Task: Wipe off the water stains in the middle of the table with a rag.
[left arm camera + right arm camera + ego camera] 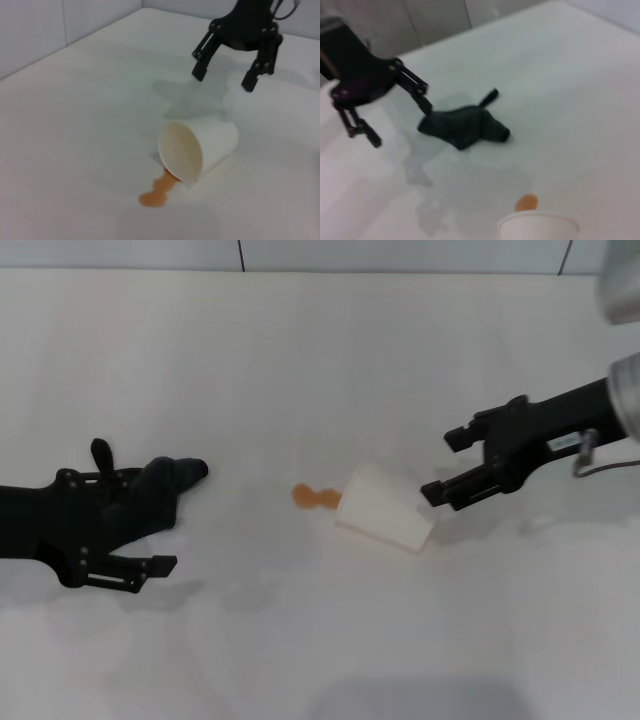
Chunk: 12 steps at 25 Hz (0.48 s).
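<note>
The water stains (pixel 312 497) lie about in the middle of the white counter (pixel 300 360), as a small orange-brown blotch with two lobes. A white paper cup (pixel 385 509) lies on its side, with its open mouth just beside the blotch.

The rag (pixel 150 495), a black cloth with a small loop tab, lies toward the left edge of the counter, well apart from the stains. The left tool (pixel 155 518) is over the rag with its fingers spread wide; one finger touches or hides the cloth's edge, the other is clear of it. It grips nothing.

The right tool (pixel 442 464) hangs just beside the bottom end of the cup, also spread wide and holding nothing.
</note>
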Each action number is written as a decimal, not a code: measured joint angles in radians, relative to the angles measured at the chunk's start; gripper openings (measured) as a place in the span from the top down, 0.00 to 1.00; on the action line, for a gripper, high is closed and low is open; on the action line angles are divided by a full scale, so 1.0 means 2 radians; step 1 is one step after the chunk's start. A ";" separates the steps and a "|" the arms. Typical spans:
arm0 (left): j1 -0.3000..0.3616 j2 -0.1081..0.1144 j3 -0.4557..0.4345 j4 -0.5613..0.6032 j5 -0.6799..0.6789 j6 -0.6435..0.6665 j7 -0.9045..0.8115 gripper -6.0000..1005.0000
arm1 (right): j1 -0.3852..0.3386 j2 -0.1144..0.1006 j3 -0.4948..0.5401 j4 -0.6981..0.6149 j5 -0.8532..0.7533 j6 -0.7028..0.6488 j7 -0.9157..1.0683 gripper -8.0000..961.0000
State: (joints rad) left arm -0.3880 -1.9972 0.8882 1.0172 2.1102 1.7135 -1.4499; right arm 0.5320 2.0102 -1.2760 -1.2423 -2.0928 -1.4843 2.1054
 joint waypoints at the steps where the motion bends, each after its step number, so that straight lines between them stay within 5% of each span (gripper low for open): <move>1: 0.001 0.000 0.000 0.000 0.000 0.000 0.003 0.12 | 0.004 0.000 -0.009 -0.001 -0.006 0.003 0.012 0.10; 12: 0.003 -0.007 0.011 0.000 0.015 0.001 0.011 0.12 | 0.023 0.002 -0.073 0.007 -0.032 0.035 0.064 0.11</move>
State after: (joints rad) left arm -0.3813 -2.0111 0.9109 1.0170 2.1397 1.7146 -1.4286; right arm 0.5774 2.0132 -1.4213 -1.2281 -2.1561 -1.4133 2.2343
